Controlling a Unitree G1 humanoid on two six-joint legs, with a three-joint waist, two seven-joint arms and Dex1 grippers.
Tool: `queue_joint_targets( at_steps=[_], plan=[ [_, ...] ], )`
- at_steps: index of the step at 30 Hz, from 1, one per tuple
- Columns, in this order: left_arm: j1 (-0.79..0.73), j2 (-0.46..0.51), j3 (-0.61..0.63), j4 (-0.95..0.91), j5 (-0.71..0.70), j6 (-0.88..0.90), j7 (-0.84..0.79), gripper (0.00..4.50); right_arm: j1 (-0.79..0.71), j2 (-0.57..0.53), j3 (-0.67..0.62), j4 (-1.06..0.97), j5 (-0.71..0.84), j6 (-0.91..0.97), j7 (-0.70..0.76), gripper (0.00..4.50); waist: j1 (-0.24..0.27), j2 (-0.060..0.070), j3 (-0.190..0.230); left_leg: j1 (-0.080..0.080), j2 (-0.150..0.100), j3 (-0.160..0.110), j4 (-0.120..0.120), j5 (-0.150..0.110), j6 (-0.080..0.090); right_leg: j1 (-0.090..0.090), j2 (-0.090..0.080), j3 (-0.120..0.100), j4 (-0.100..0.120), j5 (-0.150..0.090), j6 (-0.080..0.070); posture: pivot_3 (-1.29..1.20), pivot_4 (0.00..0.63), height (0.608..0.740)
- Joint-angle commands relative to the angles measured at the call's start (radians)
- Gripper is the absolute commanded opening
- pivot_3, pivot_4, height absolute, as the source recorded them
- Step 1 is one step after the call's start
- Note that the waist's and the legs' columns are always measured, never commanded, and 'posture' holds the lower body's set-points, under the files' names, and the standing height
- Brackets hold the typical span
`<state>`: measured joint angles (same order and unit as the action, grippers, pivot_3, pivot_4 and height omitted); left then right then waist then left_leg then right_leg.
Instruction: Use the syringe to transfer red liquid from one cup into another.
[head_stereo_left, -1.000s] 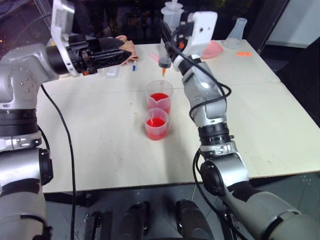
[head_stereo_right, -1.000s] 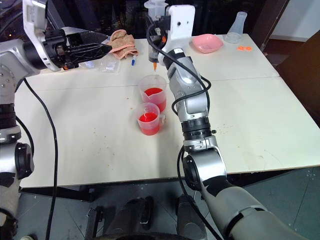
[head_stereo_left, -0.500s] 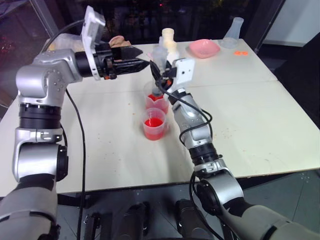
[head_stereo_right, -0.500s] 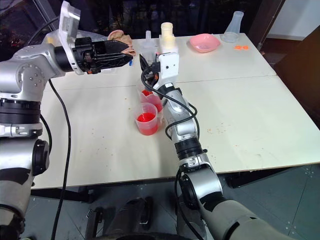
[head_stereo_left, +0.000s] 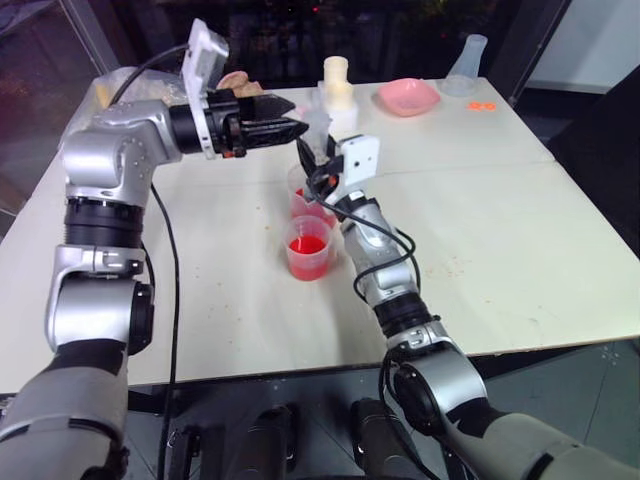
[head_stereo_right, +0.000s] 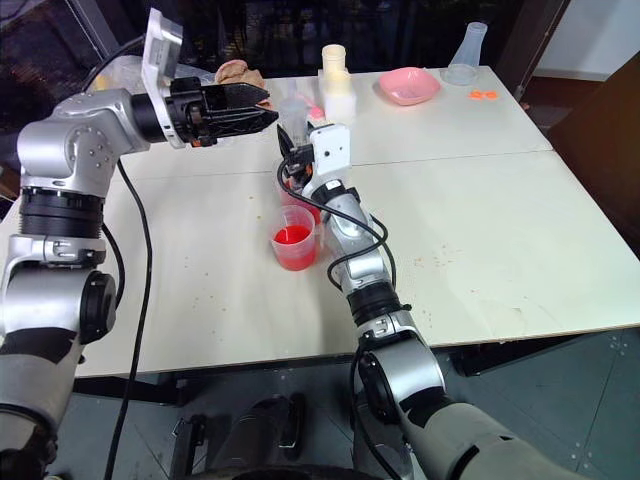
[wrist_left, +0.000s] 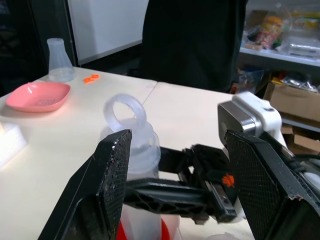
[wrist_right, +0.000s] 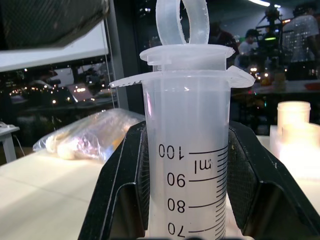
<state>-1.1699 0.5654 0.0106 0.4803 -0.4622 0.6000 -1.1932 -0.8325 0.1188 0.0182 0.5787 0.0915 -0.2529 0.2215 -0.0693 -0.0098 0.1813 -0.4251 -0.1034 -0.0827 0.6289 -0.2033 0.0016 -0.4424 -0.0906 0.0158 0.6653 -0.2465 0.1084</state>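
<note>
I hold the clear graduated plastic syringe (wrist_right: 187, 150) clamped in the right end effector (wrist_right: 187, 195); the left end effector (wrist_left: 177, 165) is wide. A misaligned plunger grab could tip the translucent red-liquid cup (head_stereo_left: 303, 200).

- A pale table (head_stereo_left: 520, 230) is seen, made of boards joined at visible seams.
- A grey floor (head_stereo_right: 590, 400) lies beneath it.
- Dark windows (wrist_right: 60, 80) with reflected lights are seen beyond the table.
- A white panel (wrist_left: 105, 25) is set against a dark wall.
- Shelves (wrist_left: 282, 45) stacked with packets and boxes are seen at the side.
</note>
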Motion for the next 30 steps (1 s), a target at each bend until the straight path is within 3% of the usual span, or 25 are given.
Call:
queue_joint_targets(
  at_steps=[1,14,30],
  plan=[
    [-0.045,-0.009,0.007,0.012,0.009,-0.023,-0.008,3.09,-0.006,0.012,0.016,-0.023,-0.011,-0.031,0.0,1.41,-0.001,0.0,0.0,0.0,0.0,0.0,0.0,0.0,0.0,0.0,0.0,0.0,0.0,0.0,0.0,0.0,0.15,0.74],
    [-0.031,-0.083,0.02,0.042,0.022,-0.012,0.024,3.09,0.019,0.016,0.038,-0.044,-0.031,-0.029,-0.005,1.41,0.0,0.0,0.0,0.0,0.0,0.0,0.0,0.0,0.0,0.0,0.0,0.0,0.0,0.0,0.0,0.0,0.15,0.74],
    [-0.021,-0.032,0.063,-0.002,-0.001,0.029,0.025,3.09,0.018,0.012,0.031,-0.059,-0.023,-0.012,-0.009,1.41,0.0,0.0,0.0,0.0,0.0,0.0,0.0,0.0,0.0,0.0,0.0,0.0,0.0,0.0,0.0,0.0,0.15,0.74]
  ],
)
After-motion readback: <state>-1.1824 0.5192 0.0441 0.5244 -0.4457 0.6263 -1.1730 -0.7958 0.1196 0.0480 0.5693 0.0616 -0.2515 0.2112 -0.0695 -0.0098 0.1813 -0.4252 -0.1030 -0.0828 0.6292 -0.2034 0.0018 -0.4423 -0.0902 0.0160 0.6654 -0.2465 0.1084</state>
